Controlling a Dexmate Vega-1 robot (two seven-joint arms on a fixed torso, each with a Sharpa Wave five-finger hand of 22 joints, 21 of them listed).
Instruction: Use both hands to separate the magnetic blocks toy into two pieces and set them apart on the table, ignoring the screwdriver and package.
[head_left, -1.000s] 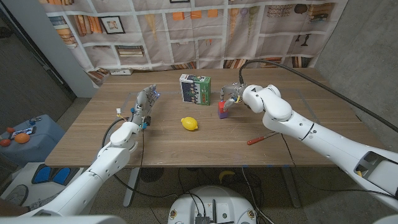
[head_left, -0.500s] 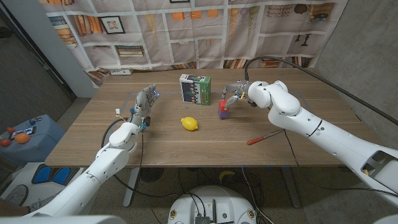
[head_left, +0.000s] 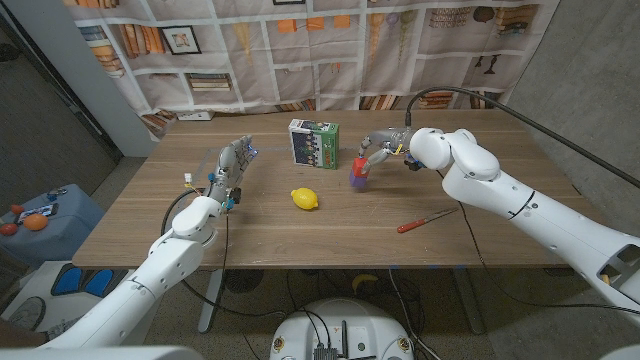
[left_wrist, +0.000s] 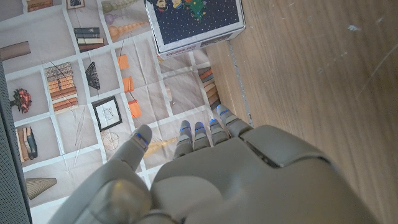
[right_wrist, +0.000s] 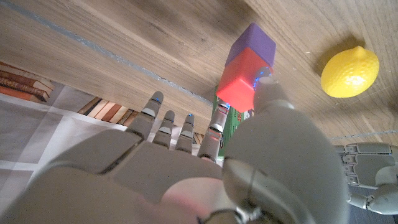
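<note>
One two-cube magnetic blocks toy (head_left: 358, 175) stood pinched in the right hand (head_left: 381, 146), one lemon (head_left: 305, 198) nearby; the hand had risen; the left hand (head_left: 229, 167) stayed spread, empty.

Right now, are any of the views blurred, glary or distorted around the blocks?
Head view: evenly lit, sharp, the blocks small beside the right hand. Right wrist view: turned upside down, the blocks crisp with no glare, the hand's back close and soft. Left wrist view: the left hand large and slightly soft, the box sharp.
</note>
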